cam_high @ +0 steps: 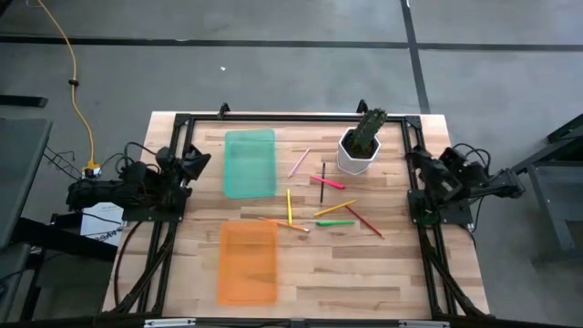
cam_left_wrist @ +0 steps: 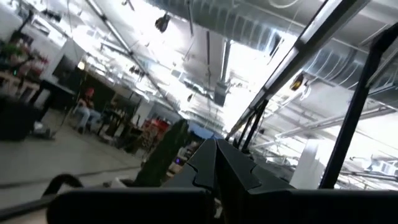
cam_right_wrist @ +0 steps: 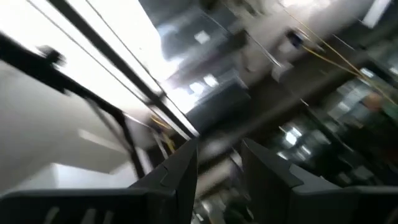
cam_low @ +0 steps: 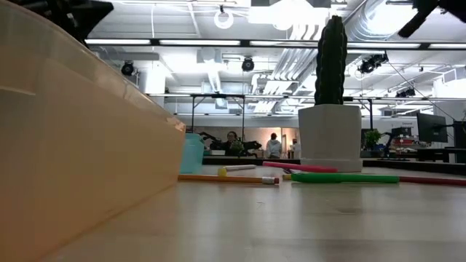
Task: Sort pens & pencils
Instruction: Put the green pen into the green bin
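Note:
The pens and pencils lie flat and scattered on the wooden table's middle. In the high view I see the pale pink pen (cam_high: 299,162), magenta pen (cam_high: 327,182), green pen (cam_high: 335,222), two yellow sticks (cam_high: 289,206) (cam_high: 334,209), a dark pencil (cam_high: 322,170), a red pencil (cam_high: 364,221) and an orange pencil (cam_high: 281,222). The low view shows the green pen (cam_low: 342,177), magenta pen (cam_low: 298,167) and orange pencil (cam_low: 226,178). My left gripper (cam_high: 193,164) (cam_left_wrist: 216,146) is folded back at the left edge, shut. My right gripper (cam_high: 414,159) (cam_right_wrist: 219,149) is moving at the right edge, open.
A green tray (cam_high: 250,162) lies far left of the sticks, and an orange tray (cam_high: 248,262) sits nearer; its wall (cam_low: 87,145) fills the low view's left. A white pot with a cactus (cam_high: 360,146) (cam_low: 331,135) stands at the far side, close to the sticks.

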### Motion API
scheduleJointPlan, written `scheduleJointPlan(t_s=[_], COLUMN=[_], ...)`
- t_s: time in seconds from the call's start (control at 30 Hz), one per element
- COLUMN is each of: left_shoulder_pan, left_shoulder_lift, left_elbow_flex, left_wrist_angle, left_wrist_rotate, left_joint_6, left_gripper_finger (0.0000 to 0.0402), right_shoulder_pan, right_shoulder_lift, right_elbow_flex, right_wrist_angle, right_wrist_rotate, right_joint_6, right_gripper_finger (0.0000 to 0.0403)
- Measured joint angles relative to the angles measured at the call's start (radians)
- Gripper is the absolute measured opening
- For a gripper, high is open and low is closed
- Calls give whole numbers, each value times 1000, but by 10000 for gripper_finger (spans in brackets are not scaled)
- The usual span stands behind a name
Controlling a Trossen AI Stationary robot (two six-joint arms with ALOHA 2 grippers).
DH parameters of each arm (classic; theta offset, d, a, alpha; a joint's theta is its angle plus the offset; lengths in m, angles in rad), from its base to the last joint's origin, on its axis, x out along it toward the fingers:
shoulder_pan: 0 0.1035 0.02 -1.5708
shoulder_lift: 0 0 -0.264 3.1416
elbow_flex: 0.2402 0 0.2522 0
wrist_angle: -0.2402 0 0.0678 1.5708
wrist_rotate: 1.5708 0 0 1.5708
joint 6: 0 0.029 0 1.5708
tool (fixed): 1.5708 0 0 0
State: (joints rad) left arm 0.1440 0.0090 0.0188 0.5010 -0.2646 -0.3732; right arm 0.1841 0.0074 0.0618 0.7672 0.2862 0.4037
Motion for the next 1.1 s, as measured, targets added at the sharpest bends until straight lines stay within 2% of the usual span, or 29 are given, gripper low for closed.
scheduleJointPlan(t_s=[0.1,0.23,0.5,0.6,0.83,1.1], left_shoulder_pan=[0,0,0,0,0,0], left_shoulder_lift=[0,0,47,101,285,511], left_elbow_flex=[29,89,213,240,340,513], left_wrist_angle=[-27,-137,-396,-400,-400,-421], left_wrist_rotate=[8,33,85,115,182,259], left_joint_6=[13,29,29,29,42,155], left_gripper_finger=[1,1,1,1,1,1], right_shoulder_pan=[0,0,0,0,0,0], right_shoulder_lift=[0,21,194,272,406,525], right_elbow_flex=[29,89,279,350,461,553], right_wrist_angle=[-110,-232,-437,-526,-563,-743], right_wrist_rotate=[52,73,73,72,31,30], right_joint_6=[56,96,92,94,89,179], right_gripper_finger=[117,117,109,83,7,14])
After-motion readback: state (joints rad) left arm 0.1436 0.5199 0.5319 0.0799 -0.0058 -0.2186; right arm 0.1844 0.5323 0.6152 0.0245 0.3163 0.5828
